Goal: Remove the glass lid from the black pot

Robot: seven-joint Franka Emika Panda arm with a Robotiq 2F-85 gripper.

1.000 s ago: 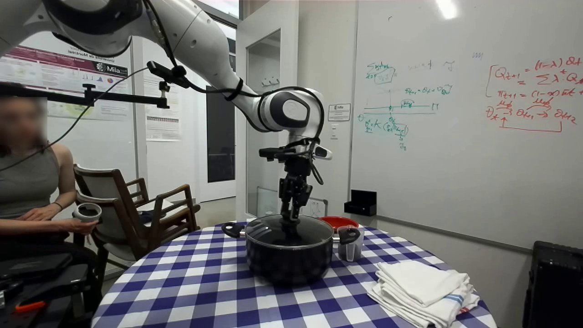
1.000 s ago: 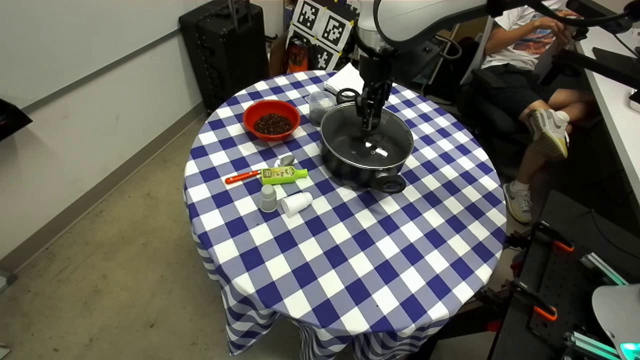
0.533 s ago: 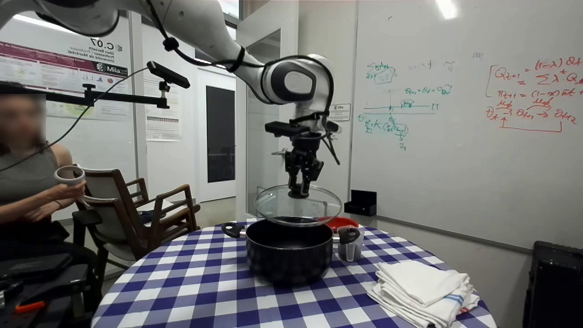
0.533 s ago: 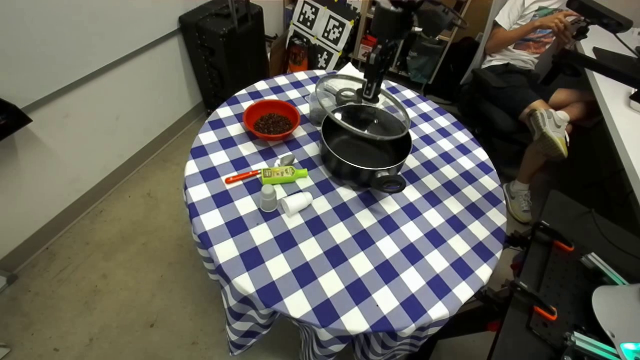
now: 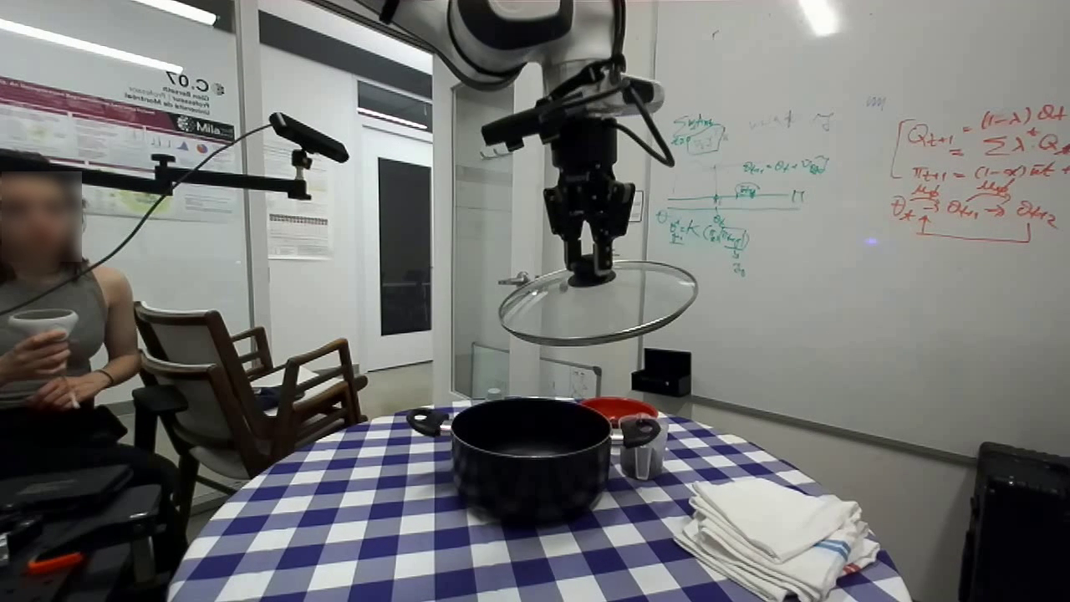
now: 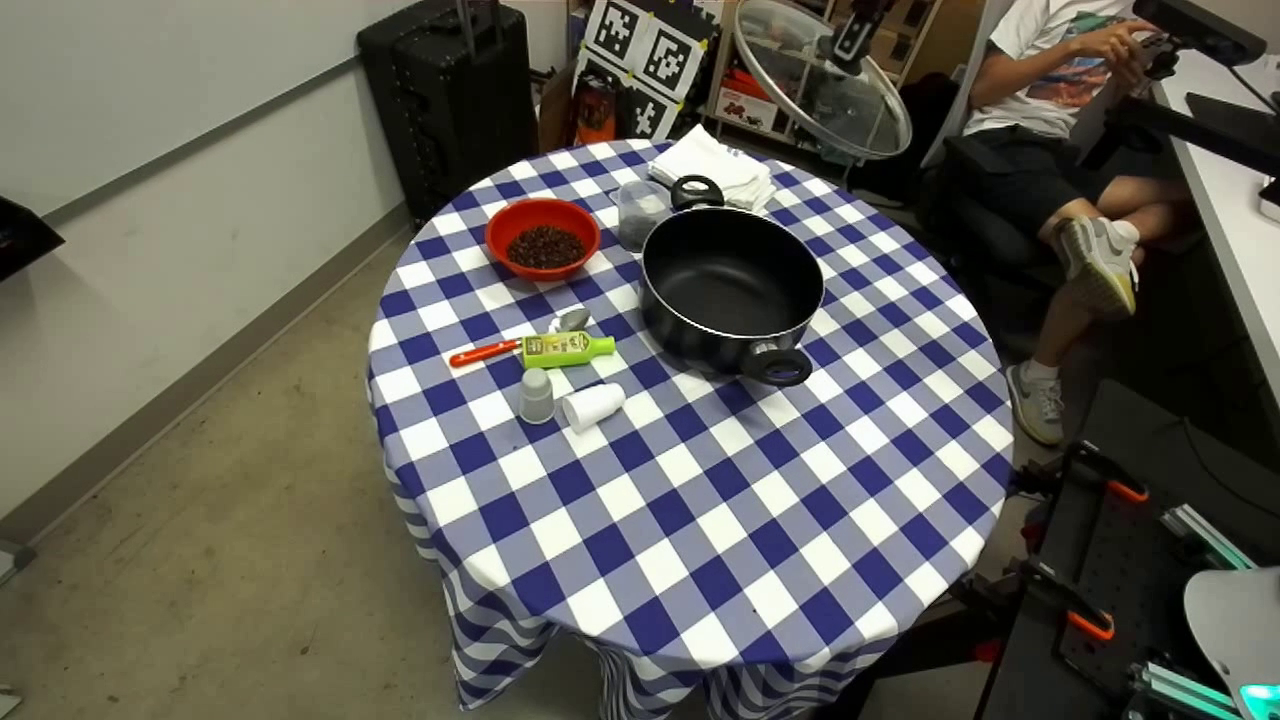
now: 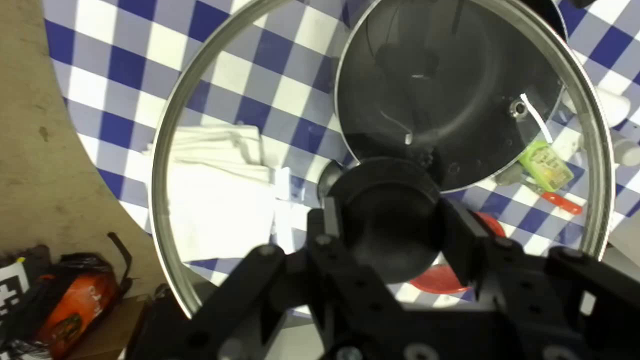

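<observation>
Exterior view: open pot (image 6: 728, 285), brown bits (image 6: 545, 247) in bowl (image 6: 541, 212), hand (image 6: 850, 50) clamped on glass lid (image 6: 812, 88)

The glass lid (image 5: 598, 303) was smooth and see-through, with a shiny metal rim (image 7: 159, 200) and a dull black knob (image 5: 590, 278) that looked like plastic. The gripper (image 5: 591, 261) was dull black. The black pot (image 6: 735, 285) was smooth and a bit shiny inside, and its handles (image 6: 757, 370) looked like black plastic. The tablecloth (image 6: 720, 520) was dull cloth. In an exterior view, the red bowl (image 6: 540, 212) on the far left looked like smooth plastic, and so did the green bottle (image 6: 568, 350) nearby. In an exterior view, the white towels (image 5: 773, 535) at the near right were soft-looking cloth, the chairs (image 5: 230, 364) on the left had smooth wood, and the whiteboard (image 5: 836, 334) on the right was shiny.
</observation>
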